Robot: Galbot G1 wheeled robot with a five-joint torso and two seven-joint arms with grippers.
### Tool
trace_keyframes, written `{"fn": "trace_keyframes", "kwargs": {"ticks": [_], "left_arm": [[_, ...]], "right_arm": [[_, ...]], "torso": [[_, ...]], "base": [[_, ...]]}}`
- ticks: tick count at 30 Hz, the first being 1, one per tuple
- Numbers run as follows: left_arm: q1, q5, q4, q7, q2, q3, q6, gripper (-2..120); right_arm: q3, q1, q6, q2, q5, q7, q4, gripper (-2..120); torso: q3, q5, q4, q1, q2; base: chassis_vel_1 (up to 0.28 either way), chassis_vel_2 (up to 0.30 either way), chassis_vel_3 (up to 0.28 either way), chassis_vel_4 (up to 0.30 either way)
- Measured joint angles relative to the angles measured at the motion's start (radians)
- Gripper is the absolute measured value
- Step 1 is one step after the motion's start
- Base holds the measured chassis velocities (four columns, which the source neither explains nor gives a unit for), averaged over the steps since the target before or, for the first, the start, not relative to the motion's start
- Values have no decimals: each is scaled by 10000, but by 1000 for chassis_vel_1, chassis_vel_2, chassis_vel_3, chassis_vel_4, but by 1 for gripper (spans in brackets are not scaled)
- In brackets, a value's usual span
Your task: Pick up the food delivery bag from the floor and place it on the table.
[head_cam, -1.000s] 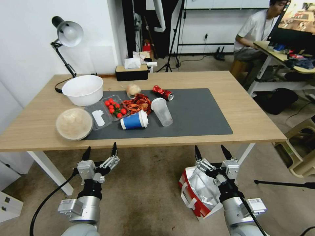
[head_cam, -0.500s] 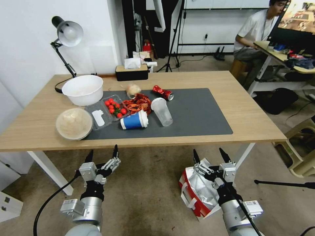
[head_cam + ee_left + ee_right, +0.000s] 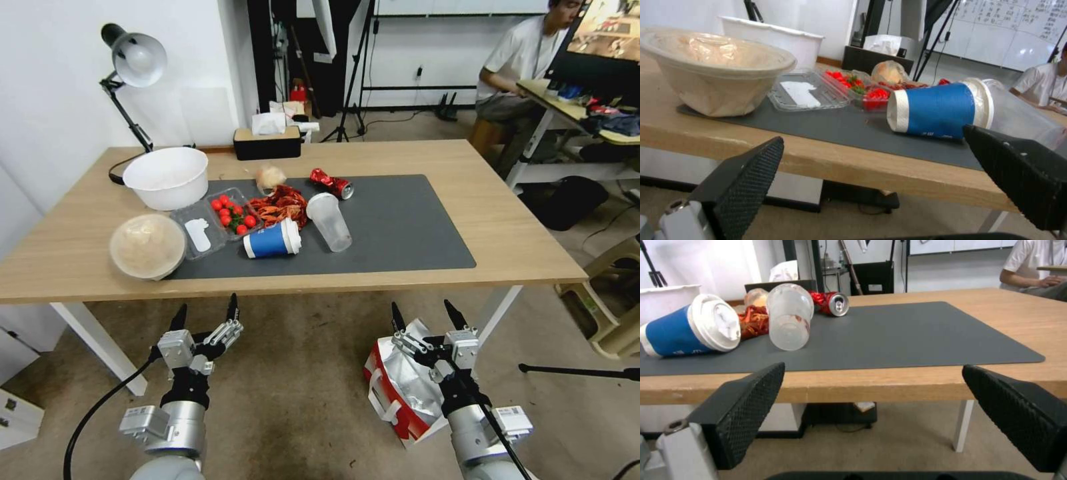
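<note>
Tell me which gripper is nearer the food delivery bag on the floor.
Right. The right gripper hangs open directly over the food delivery bag, above its foil-lined mouth. The left gripper, also open, is off to the bag's left over bare floor.

Hidden and cut off

The right pincer (image 3: 427, 316) and its arm cover much of the red-and-white, foil-lined paper delivery bag (image 3: 400, 387) beneath; the bag's far side is unseen.

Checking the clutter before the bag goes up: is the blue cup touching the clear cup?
Cannot tell. In the head view the blue cup and clear cup look close.
</note>
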Motion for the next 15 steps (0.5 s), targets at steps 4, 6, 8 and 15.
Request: {"fn": "trace_keyframes", "kwargs": {"ticks": [4, 6, 8, 15], "left_arm": [[15, 27, -10, 0, -8, 5, -34, 100], [31, 39, -15, 0, -15, 14, -65, 100], [35, 40, -17, 0, -15, 19, -71, 100], [39, 54, -18, 0, -9, 38, -79, 100]], "right_arm": [[11, 0, -2, -23, 11, -4, 9, 100], [14, 0, -2, -26, 14, -13, 8, 100], [15, 0, -3, -26, 16, -14, 9, 100], [32, 4, -13, -32, 45, -18, 31, 100]], "torso": [[-108, -1, 0, -82, -186], [-192, 0, -1, -152, -340], [-222, 0, -1, -178, -394], [-421, -1, 0, -323, -739]], "base": [[0, 0, 0, 0], [0, 0, 0, 0], [0, 0, 0, 0], [0, 0, 0, 0]]}}
